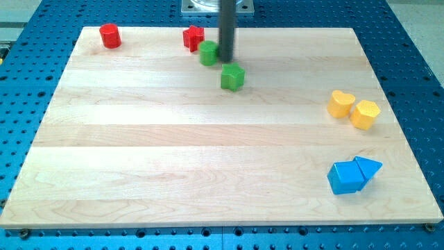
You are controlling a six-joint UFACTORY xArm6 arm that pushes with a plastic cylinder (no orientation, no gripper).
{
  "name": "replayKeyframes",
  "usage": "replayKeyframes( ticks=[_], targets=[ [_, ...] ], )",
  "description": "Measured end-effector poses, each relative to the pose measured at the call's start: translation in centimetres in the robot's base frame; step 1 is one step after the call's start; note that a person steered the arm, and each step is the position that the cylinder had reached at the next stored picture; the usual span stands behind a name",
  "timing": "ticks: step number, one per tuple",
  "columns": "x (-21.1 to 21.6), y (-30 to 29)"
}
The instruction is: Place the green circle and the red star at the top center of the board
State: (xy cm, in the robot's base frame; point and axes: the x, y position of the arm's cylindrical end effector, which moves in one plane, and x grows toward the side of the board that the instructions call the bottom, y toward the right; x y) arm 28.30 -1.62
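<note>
The green circle (208,53) lies near the view's top centre of the wooden board (173,153). The red star (193,37) sits just up and left of it, nearly touching. My tip (226,60) is the end of the dark rod that comes down from the view's top. It stands right beside the green circle, on its right. A green star (233,76) lies just below and right of the tip.
A red cylinder (109,35) sits at the view's top left. A yellow heart-like block (340,103) and a yellow hexagon (365,114) lie at the right. A blue cube (345,178) and a blue triangle (368,167) touch at the lower right.
</note>
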Motion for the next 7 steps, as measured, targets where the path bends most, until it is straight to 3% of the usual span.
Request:
replayKeyframes(
  ticks=[1, 2, 3, 4, 5, 6, 7],
  targets=[
    [-0.5, 0.5],
    [-5.8, 3.8],
    [-7.6, -1.3],
    [-4.7, -9.8],
    [3.5, -15.7],
    [10.5, -14.4],
    [8.5, -10.1]
  ],
)
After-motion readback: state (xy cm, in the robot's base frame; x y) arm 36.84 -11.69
